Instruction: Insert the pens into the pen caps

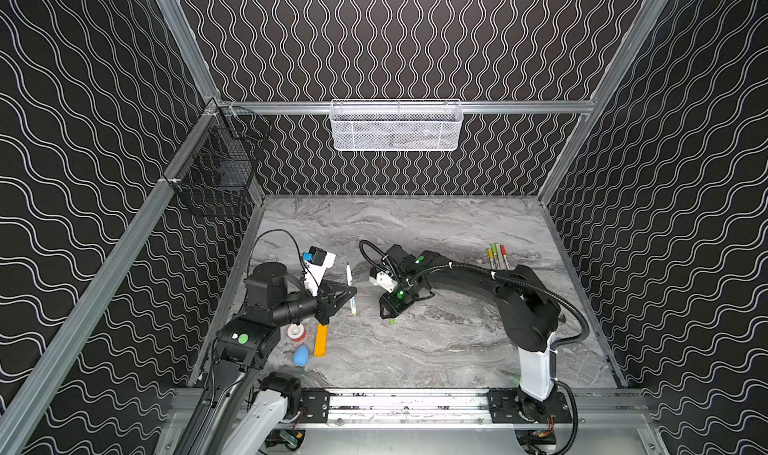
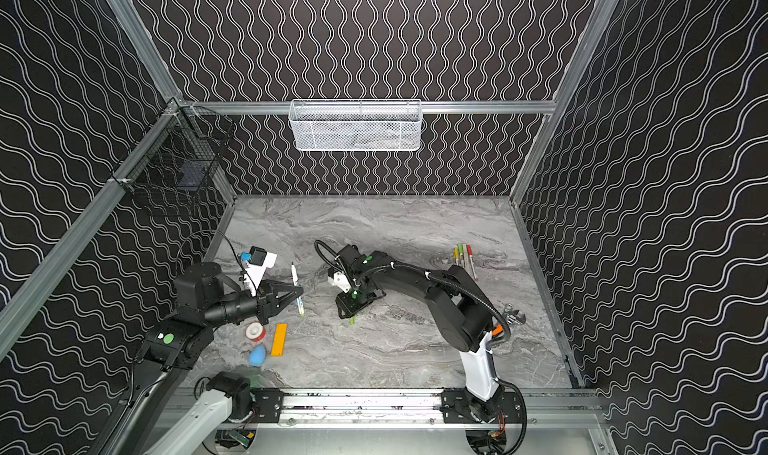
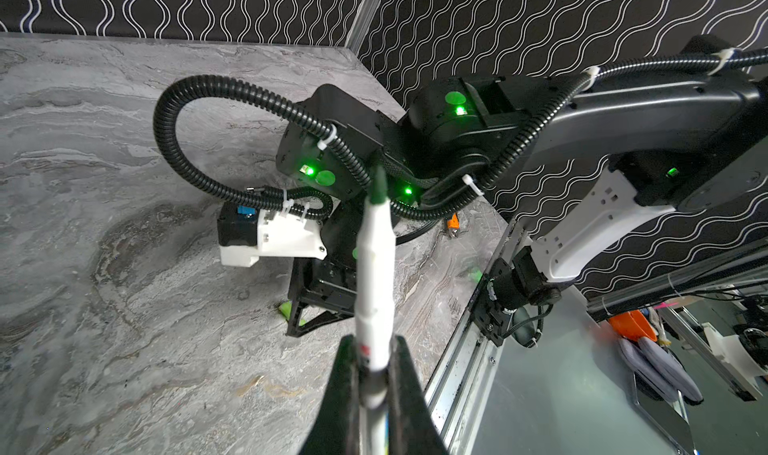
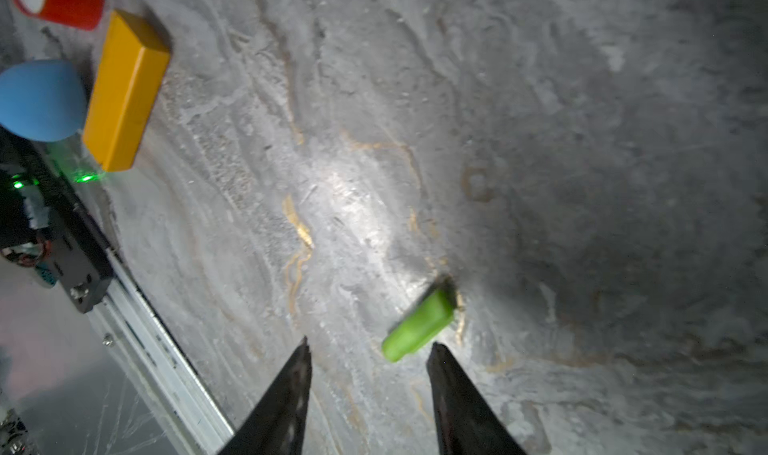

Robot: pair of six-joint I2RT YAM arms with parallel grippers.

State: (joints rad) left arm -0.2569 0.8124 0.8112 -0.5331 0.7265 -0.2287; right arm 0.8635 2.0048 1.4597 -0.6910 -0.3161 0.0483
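front rail (image 1: 409, 405): the near edge of the bench (image 1: 457, 349) is bounded by it; both arm bases are mounted on it.
blue egg (image 1: 301, 354): laid on the bench at the near left, just beside the orange bar (image 1: 320, 340).
red roll (image 1: 296, 333): set down with its white core showing, just beyond the blue egg and beside the orange bar.
green cap (image 4: 417, 326): laid on its side on the bench near the middle, also seen in a top view (image 2: 352, 320); its near end is placed just ahead of the right pincer's tips, closer to one of them.
right pincer (image 4: 370, 345): lowered towards the bench over the green cap; its fingers are spread and nothing is pinched.
left pincer (image 3: 373, 342): pressed together on the uncapped pen (image 3: 376, 257), which is gripped around mid-barrel.
uncapped pen, detail: a white barrel and a dark green tip (image 3: 379, 187) are shown; in a top view (image 1: 349, 272) the barrel is seen to cross the pincer, with one end nearer and one farther.
capped pens (image 1: 497, 259): laid side by side on the bench at the far right, well apart from both pincers; yellow, green and red caps are fitted at their far ends.
white mesh basket (image 1: 395, 126): hung on the rear rail.
black wire basket (image 1: 216, 170): hung at the far left corner.
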